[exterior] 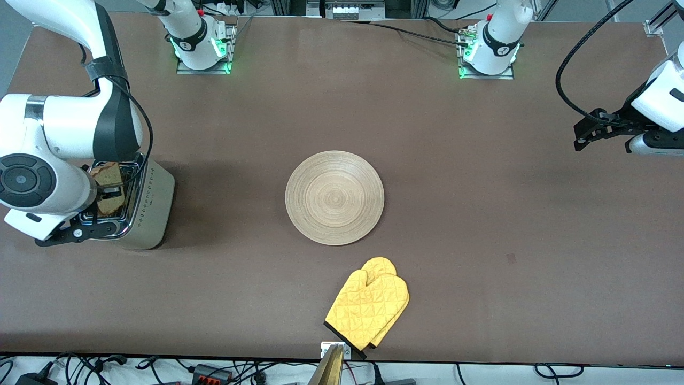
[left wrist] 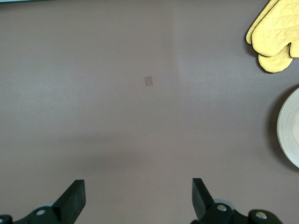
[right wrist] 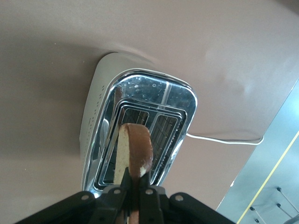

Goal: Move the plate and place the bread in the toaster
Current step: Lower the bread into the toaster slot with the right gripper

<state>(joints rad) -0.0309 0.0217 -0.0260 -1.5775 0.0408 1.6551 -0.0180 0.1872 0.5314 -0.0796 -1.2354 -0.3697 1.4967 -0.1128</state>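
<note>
Right claw (right wrist: 133, 193) clamps bread (right wrist: 134, 149) over toaster (right wrist: 140, 135); left claw (left wrist: 138, 198) waits, fingers apart.

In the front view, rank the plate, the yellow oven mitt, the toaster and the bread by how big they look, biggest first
1. plate, the widest.
2. yellow oven mitt and toaster: unsure, since the right arm covers part of the toaster.
3. bread, smallest, clamped in the right gripper over the toaster.

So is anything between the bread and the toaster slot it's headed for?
Nothing visible. The right claw holds the bread upright directly over the toaster, whose dark slots lie open below it. The plate sits apart, mid-table.
</note>
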